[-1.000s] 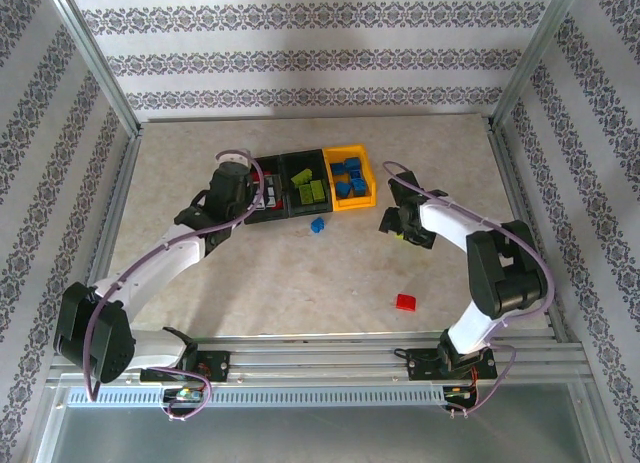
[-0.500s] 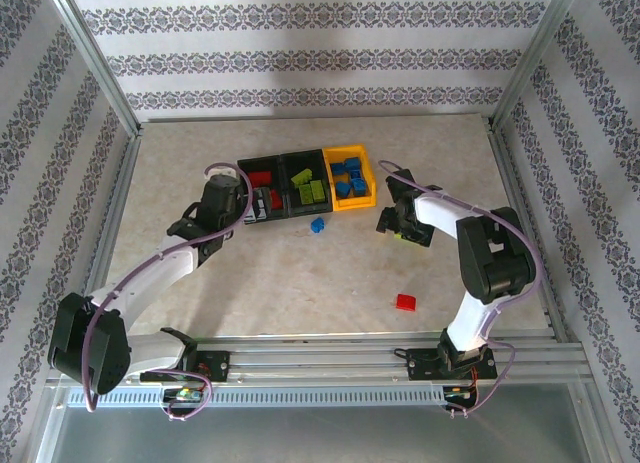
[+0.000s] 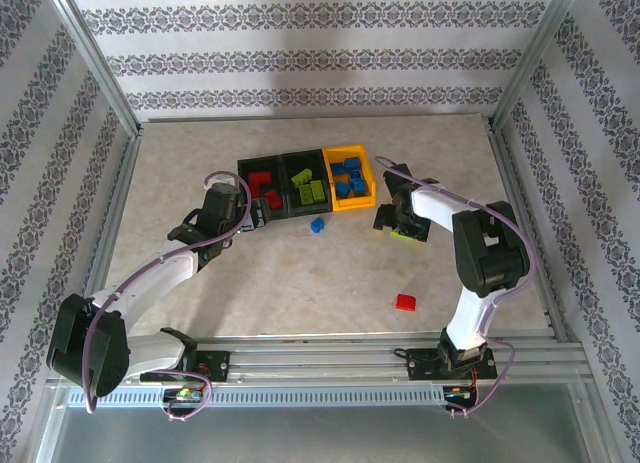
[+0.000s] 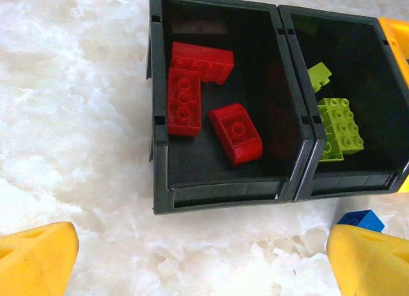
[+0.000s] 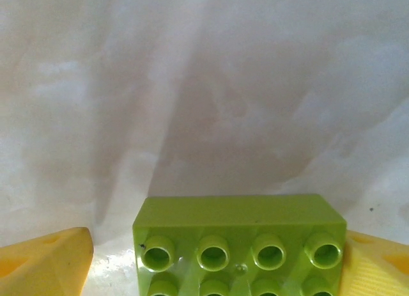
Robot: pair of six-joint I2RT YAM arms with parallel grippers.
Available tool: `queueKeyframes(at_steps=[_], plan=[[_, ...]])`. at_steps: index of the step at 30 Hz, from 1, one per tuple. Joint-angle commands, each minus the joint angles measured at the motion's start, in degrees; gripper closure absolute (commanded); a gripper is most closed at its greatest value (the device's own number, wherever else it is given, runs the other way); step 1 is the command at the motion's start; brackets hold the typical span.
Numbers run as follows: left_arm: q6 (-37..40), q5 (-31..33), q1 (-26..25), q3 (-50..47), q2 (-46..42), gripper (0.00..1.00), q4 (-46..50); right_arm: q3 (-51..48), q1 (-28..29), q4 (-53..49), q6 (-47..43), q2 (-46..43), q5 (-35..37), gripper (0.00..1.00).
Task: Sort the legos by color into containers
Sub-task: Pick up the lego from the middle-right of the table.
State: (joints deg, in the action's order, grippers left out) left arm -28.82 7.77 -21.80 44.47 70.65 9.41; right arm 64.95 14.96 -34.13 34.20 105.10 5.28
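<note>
Three legos are lying loose on the worktop (image 3: 200,183) outside the containers (image 4: 217,195): a lime green brick (image 5: 239,241), a blue brick (image 3: 317,224) and a red brick (image 3: 405,302). The right fingers (image 5: 45,264) are standing open astride the green brick, not yet clamping it. One finger is sitting right against the brick's end while the other is showing a gap. Closing from that offset is likely to shove or twist the brick across the smooth worktop, leaving a crooked pinch that could slip in the air.

The green bin (image 3: 308,188) is lying beyond the yellow bin (image 3: 372,188) of blue pieces, so an early release would be mixing colours.

The left fingers (image 4: 35,257) are spread wide and holding nothing, hovering over the worktop just in front of the red bin (image 4: 157,117). The blue brick is lying just beside one of them, where a careless move could knock it away. Both arms are working near the same row of bins, so a clash there is possible.
</note>
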Motion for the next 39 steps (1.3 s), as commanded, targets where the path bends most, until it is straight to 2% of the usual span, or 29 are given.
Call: queueKeyframes(at_steps=[1, 17, 23, 32, 39], plan=[[-0.84, -0.21, 1.12, -0.5, -1.18, 0.0, 1.08, 2.12, -0.72, -2.65, -1.75, 1.59, -0.87, 0.1], [-1.24, -0.12, 1.54, -0.86, -1.43, 0.0, 1.32, 2.56, -0.63, -3.01, -2.71, 1.86, -3.38, 0.27], [-1.24, -0.2, 1.69, -1.01, -1.48, 0.0, 1.47, 2.2, -0.06, -2.18, -1.96, 1.82, -4.71, 0.41], [-1.24, -0.12, 1.99, -1.57, -1.84, 0.0, 1.84, 4.58, 3.34, -3.61, -1.13, 1.09, -4.4, 0.42], [-1.44, 0.23, 2.16, -2.27, -2.62, 0.0, 1.76, 9.8, 9.06, -5.33, -0.92, -0.96, -2.39, 0.41]])
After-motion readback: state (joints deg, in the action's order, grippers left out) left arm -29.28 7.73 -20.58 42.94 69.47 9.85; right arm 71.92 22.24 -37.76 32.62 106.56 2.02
